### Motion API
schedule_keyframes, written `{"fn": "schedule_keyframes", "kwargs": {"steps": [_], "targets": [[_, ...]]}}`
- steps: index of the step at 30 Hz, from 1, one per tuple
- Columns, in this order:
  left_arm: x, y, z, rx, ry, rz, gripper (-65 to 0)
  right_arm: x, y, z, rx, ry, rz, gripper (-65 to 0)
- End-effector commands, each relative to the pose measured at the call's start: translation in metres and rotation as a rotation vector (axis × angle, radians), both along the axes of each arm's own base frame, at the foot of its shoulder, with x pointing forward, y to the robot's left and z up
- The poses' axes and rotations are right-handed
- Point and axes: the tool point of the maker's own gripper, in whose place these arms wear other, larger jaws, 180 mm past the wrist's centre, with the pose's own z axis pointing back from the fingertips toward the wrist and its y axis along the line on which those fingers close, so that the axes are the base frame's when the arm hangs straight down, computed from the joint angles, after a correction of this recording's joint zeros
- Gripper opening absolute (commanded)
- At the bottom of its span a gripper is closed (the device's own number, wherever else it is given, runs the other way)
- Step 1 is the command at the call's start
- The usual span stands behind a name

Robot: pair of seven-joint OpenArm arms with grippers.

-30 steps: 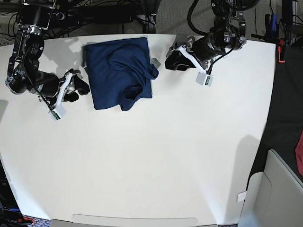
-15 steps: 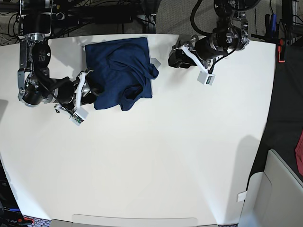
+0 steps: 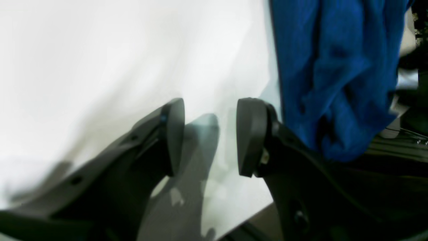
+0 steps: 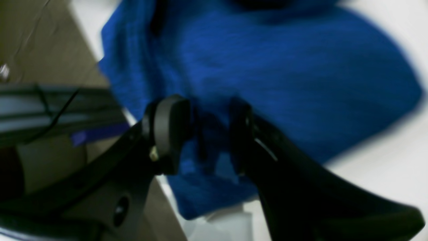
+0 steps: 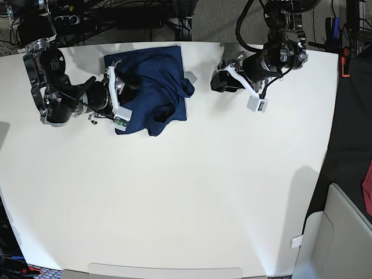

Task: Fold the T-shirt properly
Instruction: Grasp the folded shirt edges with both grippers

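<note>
A wide white bench (image 5: pixel 192 192) fills most of the scene, with black cables (image 5: pixel 145 14) beyond its far edge, a grey bin (image 5: pixel 340 238) at the near right corner, and red cloth (image 5: pixel 367 186) at the right edge.

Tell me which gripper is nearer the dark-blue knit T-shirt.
Right. The right gripper is over the dark-blue knit T-shirt; the left gripper hovers beside it over bare table.

The base camera looks straight down from high above the white table (image 5: pixel 192 192). Each wrist camera sits low behind its own fingers (very close, blurry). All three see the blue T-shirt (image 5: pixel 152 87) by the table's far edge.
</note>
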Motion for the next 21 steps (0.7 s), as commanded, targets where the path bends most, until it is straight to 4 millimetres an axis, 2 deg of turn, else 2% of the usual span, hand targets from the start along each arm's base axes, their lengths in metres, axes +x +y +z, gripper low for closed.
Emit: {"fn": "schedule_keyframes", "kwargs": {"steps": [1, 4, 8, 15, 17, 21], "targets": [[0.003, -0.001, 0.007, -0.012, -0.026, -0.002, -40.0, 0.01, -0.005, 0.013, -0.005, -0.044, 0.014, -43.2], [0.004, -0.001, 0.007, -0.012, -0.026, -0.001, -40.0, 0.006, 0.003, 0.01, -0.021, -0.035, 0.072, -43.2], [0.003, -0.001, 0.007, -0.012, -0.025, -0.001, -40.0, 0.007, 0.003, -0.002, -0.073, -0.037, 0.086, -43.2], [0.004, -0.001, 0.009, -0.013, -0.031, 0.0, -40.0, 0.006, 0.057, -0.027, -0.039, 0.013, 0.12, -43.2], [0.006, 0.009, 0.012, -0.005, -0.041, 0.028, -40.0, 0.009, 0.072, -0.029, -0.02, 0.016, 0.123, -43.2], [0.014, 0.029, 0.03, 0.023, -0.1, 0.079, -40.0, 0.016, 0.096, -0.027, 0.021, 0.027, 0.119, -43.2]]}}
